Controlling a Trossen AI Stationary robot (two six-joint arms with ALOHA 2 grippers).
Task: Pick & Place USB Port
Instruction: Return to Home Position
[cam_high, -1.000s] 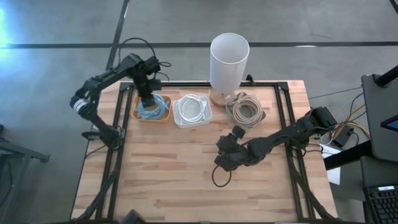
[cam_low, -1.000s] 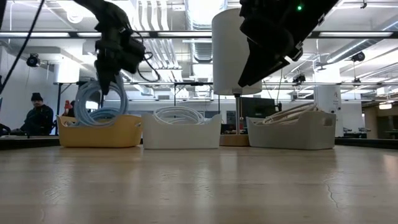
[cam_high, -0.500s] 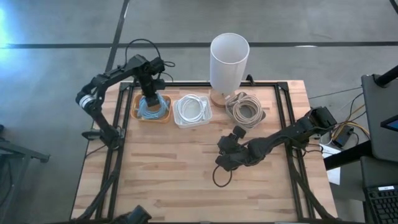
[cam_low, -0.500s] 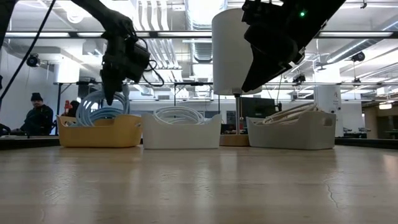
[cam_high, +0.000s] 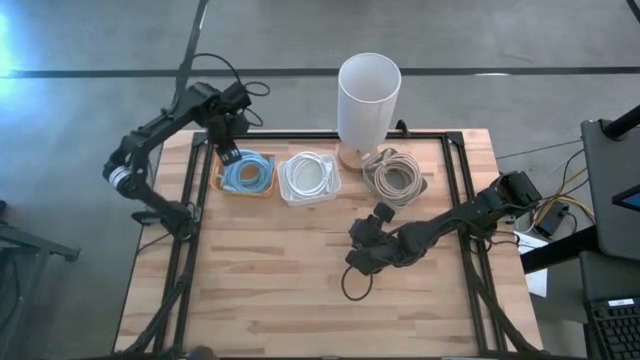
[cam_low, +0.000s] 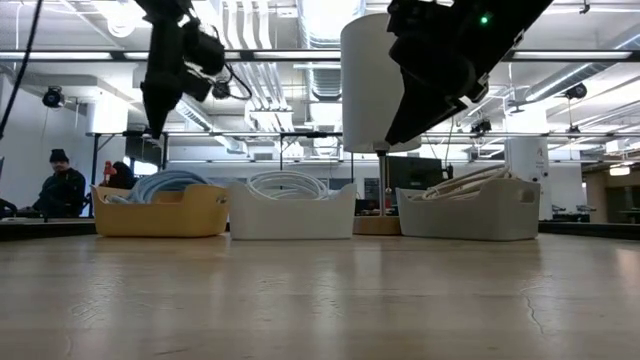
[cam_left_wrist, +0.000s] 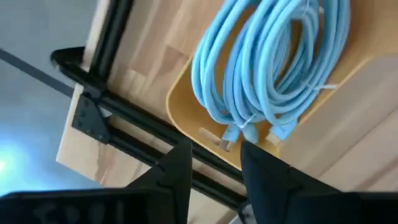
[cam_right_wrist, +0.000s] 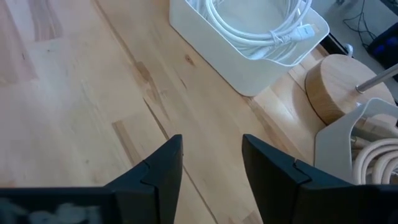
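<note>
- The blue cable (cam_high: 247, 173) lies coiled inside the yellow bin (cam_high: 245, 194), which stands at the far left of the table (cam_high: 280, 290).
- In the left wrist view the cable's plugs rest against the bin's wall, and the coil laps over the rim.
- The left end effector (cam_left_wrist: 214, 155) hangs well above the yellow bin. It seems to be over the bin's rear outer corner rather than its middle.
- Its jaws stand narrowly parted and hold nothing.
- The right end effector (cam_right_wrist: 211, 149) hovers over bare wood near the table's middle, pointing toward the bins.
- Its jaws are parted too, with nothing between them.
- A white bin (cam_high: 287, 196) stands just beside the yellow one and holds a coiled white cable (cam_high: 310, 172).
- A third bin (cam_low: 470, 215) is further right and holds a beige cable (cam_high: 395, 172).
- A lamp (cam_high: 368, 95) with a tall white shade stands behind and between these two bins.
- A thin black loop (cam_high: 352, 286) of cable sticks out from the right arm's wrist.
- In the low view a person (cam_low: 62, 185) sits in the room beyond the table.
</note>
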